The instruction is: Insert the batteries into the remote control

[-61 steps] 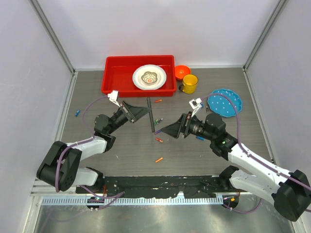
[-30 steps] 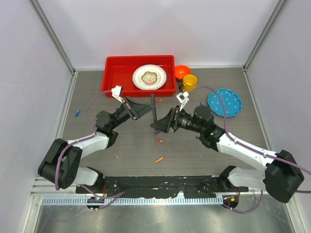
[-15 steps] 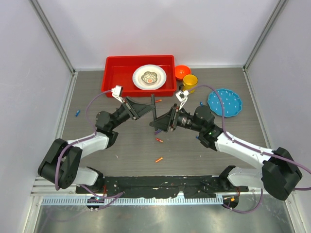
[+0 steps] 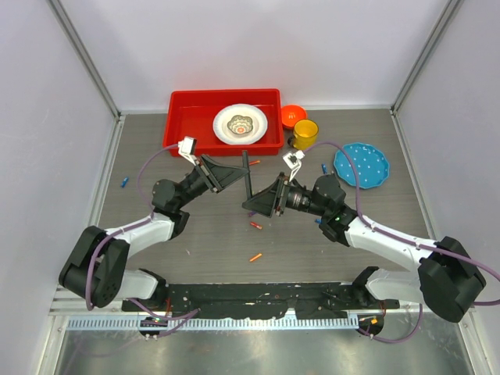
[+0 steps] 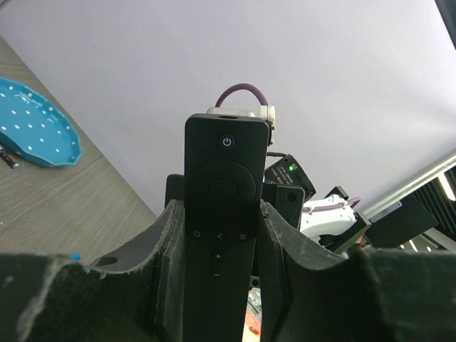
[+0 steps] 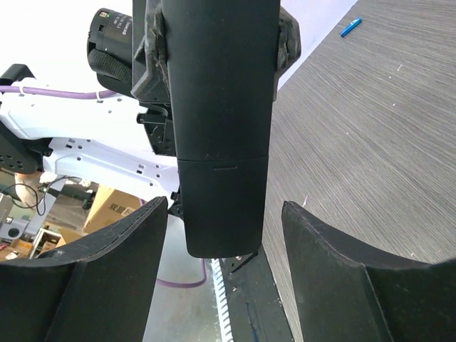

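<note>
remote (image 5: 221, 214): aloft over tabletop centre, pinched by left tool (image 5: 221, 241) | right tool (image 6: 224, 217): spread, straddling its back, not touching | batteries (image 4: 255, 256): loose on tabletop | risk: I judge an off-centre squeeze could twist remote free

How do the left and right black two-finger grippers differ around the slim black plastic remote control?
The left gripper is shut on the remote control, clamping its sides. The right gripper is open, its fingers straddling the remote's end with gaps on both sides. The left carries the remote, while the right holds nothing. Both point at it.
</note>
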`<state>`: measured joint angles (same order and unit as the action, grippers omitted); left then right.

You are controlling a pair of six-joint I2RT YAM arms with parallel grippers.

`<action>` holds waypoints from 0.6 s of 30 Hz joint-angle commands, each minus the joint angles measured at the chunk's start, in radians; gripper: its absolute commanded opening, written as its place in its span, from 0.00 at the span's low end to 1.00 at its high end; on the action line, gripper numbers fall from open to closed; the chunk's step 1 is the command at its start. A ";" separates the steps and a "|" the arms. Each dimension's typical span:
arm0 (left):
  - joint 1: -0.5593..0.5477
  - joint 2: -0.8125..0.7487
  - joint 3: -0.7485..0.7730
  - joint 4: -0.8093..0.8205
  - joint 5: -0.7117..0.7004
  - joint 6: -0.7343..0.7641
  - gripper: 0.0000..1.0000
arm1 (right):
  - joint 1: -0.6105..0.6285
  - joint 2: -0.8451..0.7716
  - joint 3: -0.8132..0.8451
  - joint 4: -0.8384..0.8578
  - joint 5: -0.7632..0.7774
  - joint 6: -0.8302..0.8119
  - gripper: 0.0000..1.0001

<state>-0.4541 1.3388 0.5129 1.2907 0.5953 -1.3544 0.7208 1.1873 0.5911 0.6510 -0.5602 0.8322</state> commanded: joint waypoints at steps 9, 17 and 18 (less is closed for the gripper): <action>-0.017 -0.033 0.022 0.256 -0.003 0.000 0.00 | -0.004 0.037 0.010 0.140 -0.014 0.053 0.65; -0.021 -0.021 0.022 0.254 -0.002 -0.003 0.01 | -0.007 0.049 0.015 0.144 -0.035 0.045 0.23; -0.023 -0.017 0.022 0.256 -0.005 -0.012 0.10 | -0.007 0.043 0.016 0.124 -0.040 0.038 0.16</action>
<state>-0.4694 1.3319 0.5129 1.2892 0.5915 -1.3571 0.7177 1.2316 0.5907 0.7494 -0.5781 0.8860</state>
